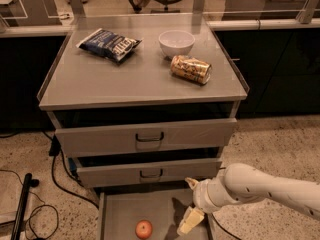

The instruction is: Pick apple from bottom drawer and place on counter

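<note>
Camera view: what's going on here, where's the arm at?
The robot's one arm reaches in from the right over the pulled-out bottom drawer. Its gripper hangs at the drawer's right side, fingers open and holding nothing. The apple lies on the drawer floor to the gripper's left, untouched. The counter above holds a chip bag, a white bowl and a gold can on its side; the apple is not there yet.

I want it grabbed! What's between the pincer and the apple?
In the camera view, only bare floor of the grey metal bottom drawer lies between the pincer and the small round red-orange apple.
</note>
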`<state>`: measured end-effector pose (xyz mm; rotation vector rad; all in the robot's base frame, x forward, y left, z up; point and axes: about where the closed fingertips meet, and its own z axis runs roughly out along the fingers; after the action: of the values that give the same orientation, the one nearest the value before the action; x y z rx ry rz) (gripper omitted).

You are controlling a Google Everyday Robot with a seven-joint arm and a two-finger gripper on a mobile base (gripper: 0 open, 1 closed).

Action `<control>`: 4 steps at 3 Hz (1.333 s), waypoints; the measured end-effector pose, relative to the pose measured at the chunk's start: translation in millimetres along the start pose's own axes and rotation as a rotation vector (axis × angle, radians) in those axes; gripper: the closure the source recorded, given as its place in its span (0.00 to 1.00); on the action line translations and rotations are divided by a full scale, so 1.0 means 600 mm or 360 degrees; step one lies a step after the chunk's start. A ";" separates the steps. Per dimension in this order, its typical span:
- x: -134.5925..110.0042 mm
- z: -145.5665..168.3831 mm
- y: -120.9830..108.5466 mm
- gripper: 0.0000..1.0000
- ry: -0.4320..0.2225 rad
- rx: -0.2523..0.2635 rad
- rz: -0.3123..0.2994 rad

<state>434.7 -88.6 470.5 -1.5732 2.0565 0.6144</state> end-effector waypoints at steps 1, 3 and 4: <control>0.024 0.054 -0.011 0.00 -0.0062 -0.0020 -0.0019; 0.062 0.113 -0.010 0.00 -0.0098 -0.0043 0.0027; 0.068 0.140 -0.004 0.00 -0.0105 -0.0083 0.0043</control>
<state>435.9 -68.7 379.3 -1.5356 2.0314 0.7250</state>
